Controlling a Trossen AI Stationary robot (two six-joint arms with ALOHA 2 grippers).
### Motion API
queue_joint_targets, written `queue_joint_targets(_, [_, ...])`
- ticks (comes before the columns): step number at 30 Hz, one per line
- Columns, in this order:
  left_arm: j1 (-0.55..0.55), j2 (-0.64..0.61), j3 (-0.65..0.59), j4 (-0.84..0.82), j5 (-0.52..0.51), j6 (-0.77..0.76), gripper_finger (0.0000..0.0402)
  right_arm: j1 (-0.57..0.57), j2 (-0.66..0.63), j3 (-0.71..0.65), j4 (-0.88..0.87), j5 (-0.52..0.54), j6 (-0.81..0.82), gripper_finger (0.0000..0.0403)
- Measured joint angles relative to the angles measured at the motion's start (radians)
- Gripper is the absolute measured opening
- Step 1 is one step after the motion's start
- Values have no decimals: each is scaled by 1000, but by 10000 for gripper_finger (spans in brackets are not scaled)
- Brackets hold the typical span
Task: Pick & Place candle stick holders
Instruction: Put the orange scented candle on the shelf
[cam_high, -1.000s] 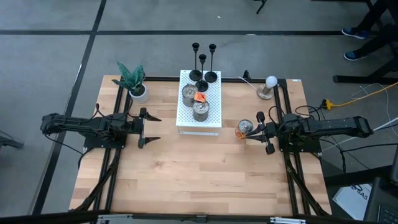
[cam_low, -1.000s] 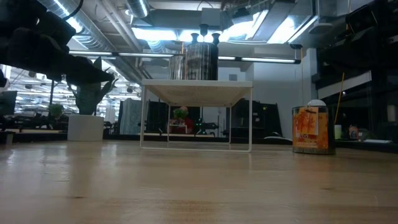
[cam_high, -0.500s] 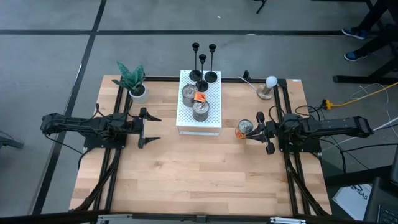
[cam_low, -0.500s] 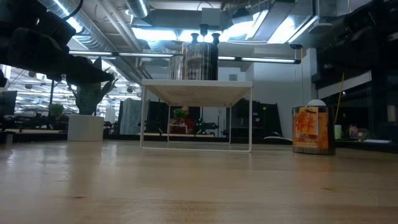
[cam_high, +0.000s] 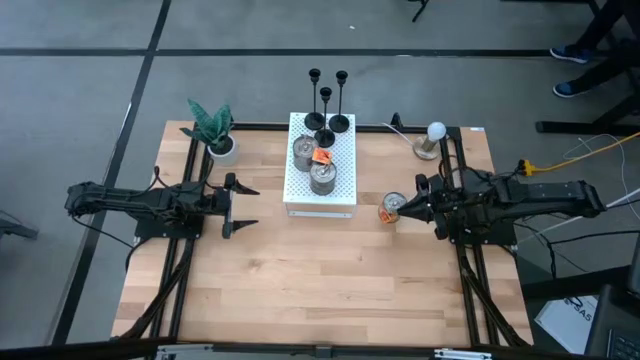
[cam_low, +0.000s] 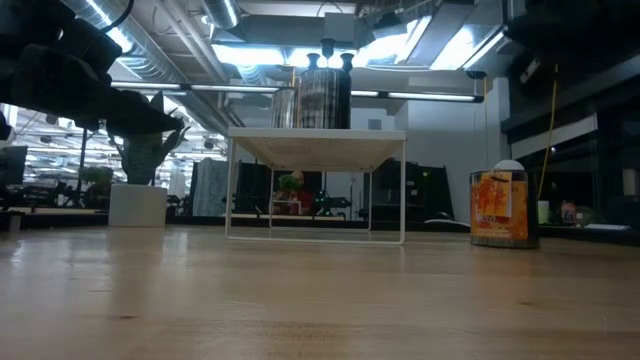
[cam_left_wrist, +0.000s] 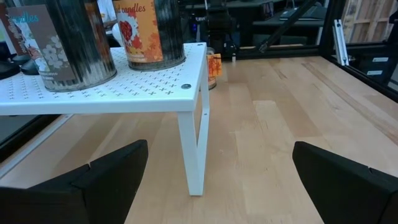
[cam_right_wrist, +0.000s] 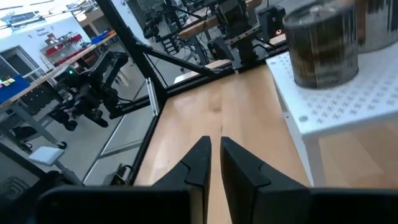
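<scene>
Three slim black candle stick holders (cam_high: 326, 108) stand upright on their round bases at the far end of the white perforated rack (cam_high: 340, 190); their tops show above the tins in the low view (cam_low: 327, 48). My left gripper (cam_high: 245, 207) is open and empty at the table's left, level with the rack (cam_left_wrist: 186, 87). My right gripper (cam_high: 412, 206) is shut and empty at the table's right, beside a tin with an orange label (cam_high: 393, 208). In its wrist view (cam_right_wrist: 216, 146) the two fingers lie close together, pointing toward the table's left.
Two silver tins (cam_high: 312, 165) stand on the rack in front of the candlesticks. A potted plant (cam_high: 215, 135) stands at the far left and a white bulb on a wooden base (cam_high: 432, 140) at the far right. The near half of the wooden table (cam_high: 320, 280) is bare.
My right arm has risen and tipped; in the low view its dark mass at the upper right has moved up to the top edge of the picture. The candlesticks, tins and left arm have kept still.
</scene>
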Motion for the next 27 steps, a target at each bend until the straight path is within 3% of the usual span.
queue_joint_targets(10, [0,0,0,0,0,0,400,33,169,255,-190,1,-9,39])
queue_joint_targets(20, [0,0,0,0,0,0,400,57,350,521,-580,3,-361,39])
queue_joint_targets(27, [0,0,0,0,0,0,400,66,441,567,-716,11,-413,39])
